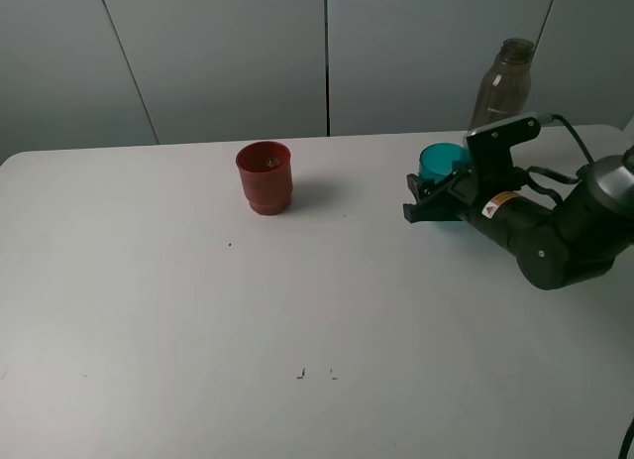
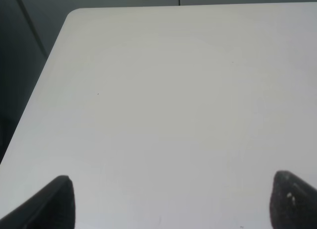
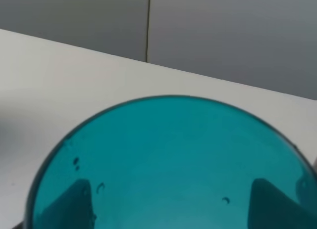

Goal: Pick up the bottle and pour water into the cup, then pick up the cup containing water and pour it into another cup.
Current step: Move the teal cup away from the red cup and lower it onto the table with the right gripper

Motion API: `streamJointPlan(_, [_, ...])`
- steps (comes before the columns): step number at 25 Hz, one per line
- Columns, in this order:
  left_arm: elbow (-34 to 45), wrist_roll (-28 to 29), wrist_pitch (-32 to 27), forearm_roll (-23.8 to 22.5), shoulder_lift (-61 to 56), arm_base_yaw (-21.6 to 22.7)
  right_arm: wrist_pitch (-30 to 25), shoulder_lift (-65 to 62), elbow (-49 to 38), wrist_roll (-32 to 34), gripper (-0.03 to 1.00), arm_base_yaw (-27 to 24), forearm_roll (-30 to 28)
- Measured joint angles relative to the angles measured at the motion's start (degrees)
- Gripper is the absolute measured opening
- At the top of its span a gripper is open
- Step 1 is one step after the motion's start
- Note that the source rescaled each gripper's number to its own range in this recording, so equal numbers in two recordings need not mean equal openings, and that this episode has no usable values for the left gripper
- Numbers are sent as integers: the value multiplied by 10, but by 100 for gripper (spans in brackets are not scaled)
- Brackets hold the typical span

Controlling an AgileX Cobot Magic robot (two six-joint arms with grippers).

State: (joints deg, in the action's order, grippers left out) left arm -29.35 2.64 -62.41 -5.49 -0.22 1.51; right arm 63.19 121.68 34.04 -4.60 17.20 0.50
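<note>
The right tool (image 1: 424,197) is closed on the cup (image 1: 442,162), near the worktop's (image 1: 198,310) far right edge, with the bottle (image 1: 501,82) standing just behind. The left tool (image 2: 168,209) is wide and holds nothing. I judge that pouring from the bottle is done, and so is pouring the cup into another cup (image 1: 264,177), near the far edge's middle; setting the held cup down and letting go is left.

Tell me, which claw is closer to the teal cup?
Right. The right claw grips the teal cup; the left claw hangs over bare table, no cup in its view.

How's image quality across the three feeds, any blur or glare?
Exterior high: sharp, even light, a soft shadow beside the opaque red-brown plastic cup. Right wrist: the teal translucent plastic tumbler fills the frame, slightly soft. Left wrist: white table washed out, fingertips blurred.
</note>
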Motion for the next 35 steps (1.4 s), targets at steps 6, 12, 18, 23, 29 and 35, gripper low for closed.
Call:
streamJointPlan(6, [0, 0, 0, 0, 0, 0, 42, 26, 12, 8, 10, 0, 0])
streamJointPlan(12, [0, 0, 0, 0, 0, 0, 46, 38, 12, 26, 10, 0, -1])
streamJointPlan(18, [0, 0, 0, 0, 0, 0, 36, 39, 13, 46, 10, 0, -1])
streamJointPlan(23, [0, 0, 0, 0, 0, 0, 33, 39, 13, 54, 10, 0, -5])
streamJointPlan(29, [0, 0, 0, 0, 0, 0, 11, 39, 13, 61, 10, 0, -5])
streamJointPlan(35, [0, 0, 0, 0, 0, 0, 10, 39, 14, 61, 10, 0, -5])
